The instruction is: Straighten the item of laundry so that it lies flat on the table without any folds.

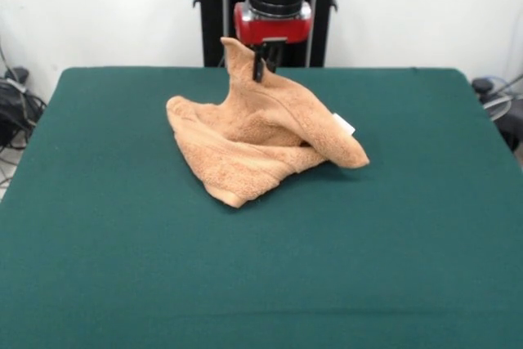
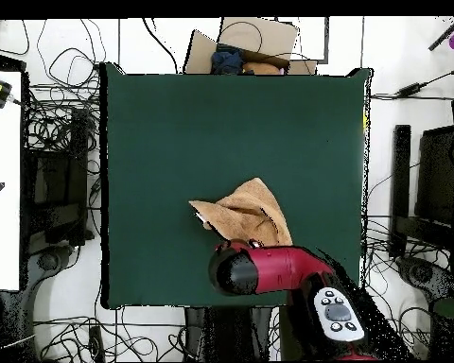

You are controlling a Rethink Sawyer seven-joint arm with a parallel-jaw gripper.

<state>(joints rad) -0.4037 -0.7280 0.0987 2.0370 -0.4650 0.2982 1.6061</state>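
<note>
The item of laundry [image 1: 257, 132], a light orange-tan towel, lies crumpled on the table [image 1: 245, 275] toward its far middle. One corner is pulled up into a peak, and my gripper [image 1: 263, 67] is shut on that raised corner. The rest drapes down in folds, with a small white tag [image 1: 344, 126] on its right edge. In the overhead view the towel [image 2: 248, 210] shows as a bunched, roughly triangular heap just above my red arm [image 2: 269, 267], which hides the gripper and the held corner.
Dark green cloth covers the table [image 2: 174, 142], which spreads wide on every side of the towel. Cables, a white desk [image 2: 2, 180] and equipment stand around the table's edges. A cardboard box [image 2: 254, 43] sits past its near side.
</note>
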